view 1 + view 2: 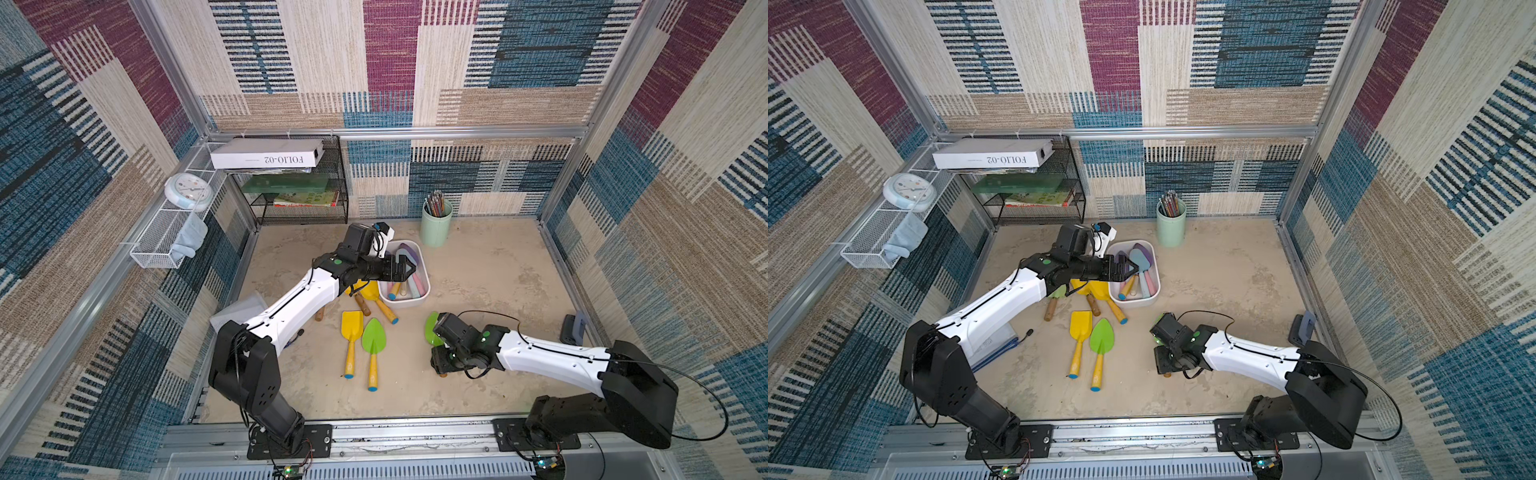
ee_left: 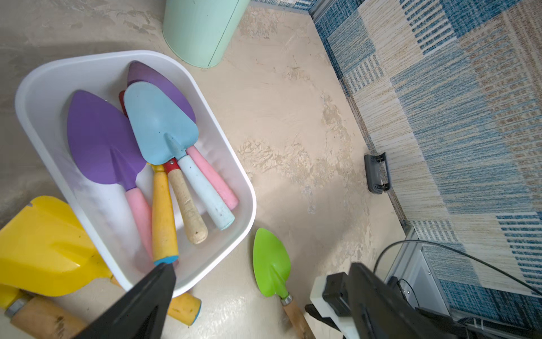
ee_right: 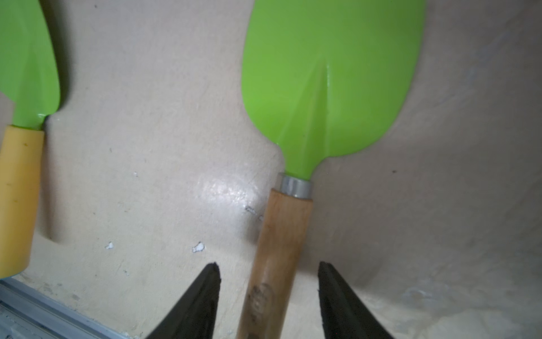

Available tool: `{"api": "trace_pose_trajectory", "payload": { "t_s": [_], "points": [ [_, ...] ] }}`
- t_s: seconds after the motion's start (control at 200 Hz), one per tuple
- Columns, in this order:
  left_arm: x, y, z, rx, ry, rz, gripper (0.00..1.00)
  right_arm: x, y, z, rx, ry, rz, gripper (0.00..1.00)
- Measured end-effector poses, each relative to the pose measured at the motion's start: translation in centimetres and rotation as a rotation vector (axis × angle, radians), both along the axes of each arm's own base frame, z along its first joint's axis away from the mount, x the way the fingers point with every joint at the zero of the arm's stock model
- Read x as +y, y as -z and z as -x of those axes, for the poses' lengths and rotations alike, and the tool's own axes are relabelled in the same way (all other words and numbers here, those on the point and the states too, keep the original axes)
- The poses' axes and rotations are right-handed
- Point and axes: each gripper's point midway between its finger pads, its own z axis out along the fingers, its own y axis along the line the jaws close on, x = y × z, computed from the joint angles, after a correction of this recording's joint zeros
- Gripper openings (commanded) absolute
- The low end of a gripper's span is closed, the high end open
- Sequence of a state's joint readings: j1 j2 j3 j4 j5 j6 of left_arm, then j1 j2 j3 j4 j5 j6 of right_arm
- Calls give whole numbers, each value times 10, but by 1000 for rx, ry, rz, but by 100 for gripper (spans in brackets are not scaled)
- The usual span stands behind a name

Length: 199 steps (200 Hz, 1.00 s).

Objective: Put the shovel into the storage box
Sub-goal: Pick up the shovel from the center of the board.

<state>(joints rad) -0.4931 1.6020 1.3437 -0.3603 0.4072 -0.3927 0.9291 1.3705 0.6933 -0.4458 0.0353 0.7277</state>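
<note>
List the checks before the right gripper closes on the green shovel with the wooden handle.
1. Handle between the fingers: ok. The right gripper straddles the wooden handle of the green shovel.
2. Grip made: not ok. The jaws are open, with a gap on each side of the handle.
3. Neighbour clear: ok. The second green shovel lies apart.
4. Drop zone free: not ok. The left gripper, open, hangs over the storage box.
5. Room in the box: cannot tell. Several shovels are already piled inside.
</note>
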Motion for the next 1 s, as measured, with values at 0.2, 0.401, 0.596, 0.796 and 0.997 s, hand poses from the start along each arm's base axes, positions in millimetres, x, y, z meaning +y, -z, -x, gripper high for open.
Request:
{"api": "trace_pose_trajectory", "payload": {
  "t_s": [0.2, 0.401, 0.596, 0.796, 0.997],
  "points": [
    [7, 1, 16, 4, -19, -1, 96, 2, 7, 0, 6, 7, 22, 25],
    [9, 6, 29, 9, -30, 0, 95, 1, 2, -1, -13, 9, 26, 0],
    [4, 20, 46, 40, -19, 5, 94, 1, -25, -5, -66, 11, -3, 0],
    [-2, 34, 60, 69, -19, 30, 91, -5, -64, -2, -131, 8, -63, 0],
    [-12, 35, 63, 57, -12, 70, 82, -13, -90, 0, -181, 0, -85, 0]
  ]
}}
